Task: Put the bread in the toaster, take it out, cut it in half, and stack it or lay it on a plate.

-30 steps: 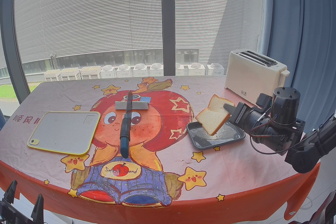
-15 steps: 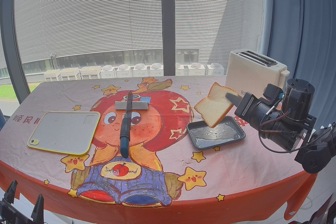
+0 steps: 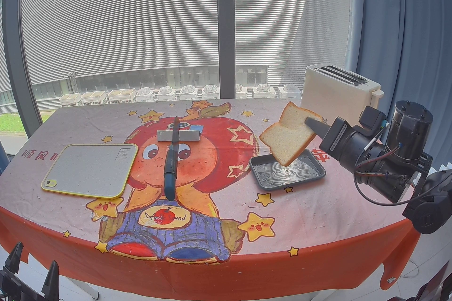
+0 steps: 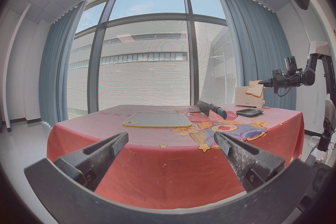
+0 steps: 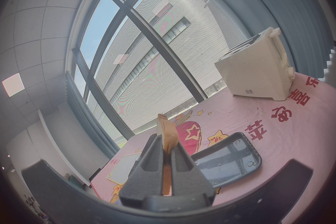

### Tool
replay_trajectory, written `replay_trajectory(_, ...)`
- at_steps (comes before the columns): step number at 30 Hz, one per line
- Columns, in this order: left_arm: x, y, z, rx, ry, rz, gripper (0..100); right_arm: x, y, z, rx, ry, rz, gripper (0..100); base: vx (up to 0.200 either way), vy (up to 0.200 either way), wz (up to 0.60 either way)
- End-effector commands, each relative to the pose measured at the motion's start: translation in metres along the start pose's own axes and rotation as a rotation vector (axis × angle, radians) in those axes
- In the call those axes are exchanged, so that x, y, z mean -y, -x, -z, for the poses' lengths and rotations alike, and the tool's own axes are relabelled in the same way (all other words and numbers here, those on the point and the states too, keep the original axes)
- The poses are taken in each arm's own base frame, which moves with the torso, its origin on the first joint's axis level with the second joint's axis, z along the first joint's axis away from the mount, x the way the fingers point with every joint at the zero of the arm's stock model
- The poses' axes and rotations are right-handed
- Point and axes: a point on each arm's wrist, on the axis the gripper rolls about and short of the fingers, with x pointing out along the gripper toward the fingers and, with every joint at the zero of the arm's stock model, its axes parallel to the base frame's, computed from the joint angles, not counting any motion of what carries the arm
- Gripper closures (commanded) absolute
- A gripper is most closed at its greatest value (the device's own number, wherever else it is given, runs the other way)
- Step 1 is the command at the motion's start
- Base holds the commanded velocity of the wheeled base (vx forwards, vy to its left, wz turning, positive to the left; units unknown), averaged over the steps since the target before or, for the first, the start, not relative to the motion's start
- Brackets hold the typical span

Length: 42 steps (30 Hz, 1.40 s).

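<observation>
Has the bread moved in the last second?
Yes. Pinched in the right gripper, the bread has risen higher above the tray and closer to the level of the toaster, beyond the slight camera shift.

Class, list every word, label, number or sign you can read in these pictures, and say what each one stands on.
Toaster: small dark mark low on its front, too small to read.
Tablecloth: large red characters beside the tray and near the cutting board, too distorted to quote with certainty.
Apple badge drawn on the cloth: lettering broken by the apple drawing, no whole word readable.
Numbers: none.
</observation>
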Motion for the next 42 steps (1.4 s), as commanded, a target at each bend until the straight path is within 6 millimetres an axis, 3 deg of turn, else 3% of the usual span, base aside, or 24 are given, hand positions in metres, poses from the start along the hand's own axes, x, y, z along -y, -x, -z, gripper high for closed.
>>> replay_trajectory(1, 0.0000, -0.0001, 0.0052, -0.001, 0.001, 0.001, 0, -0.0032, 0.0011, -0.0007, 0.003, -0.003, -0.012, 100, 0.000, 0.200, 0.00)
replay_trajectory(42, 0.0000, -0.0001, 0.0052, -0.001, 0.001, 0.001, 0, -0.0100, 0.0027, 0.0067, -0.021, -0.006, -0.036, 100, 0.000, 0.200, 0.00)
